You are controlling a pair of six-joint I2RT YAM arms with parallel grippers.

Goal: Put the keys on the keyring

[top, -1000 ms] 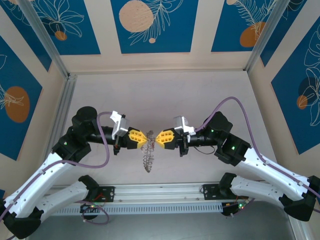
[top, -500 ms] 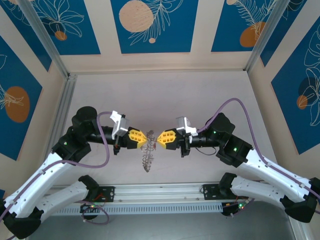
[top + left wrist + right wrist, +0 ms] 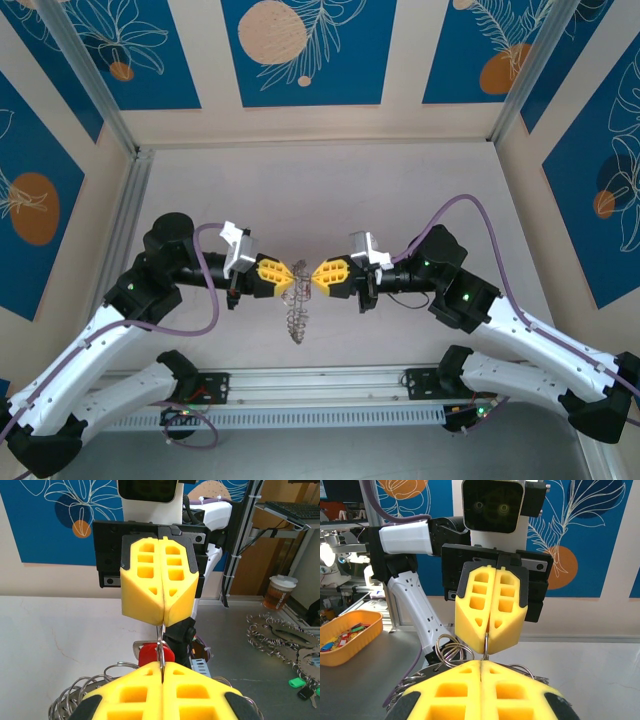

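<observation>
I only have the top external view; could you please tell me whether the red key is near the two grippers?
Observer: Yes, the left wrist view shows the red key just below the right gripper, behind a thin wire of the keyring.
Operator: Thank you. Is the right gripper open?
Observer: No, it is shut, and that wire runs from between its jaws into the shut left gripper.
Operator: Are there spare keys?
Observer: The right wrist view shows an orange tray of small coloured pieces, too small to identify.
</observation>
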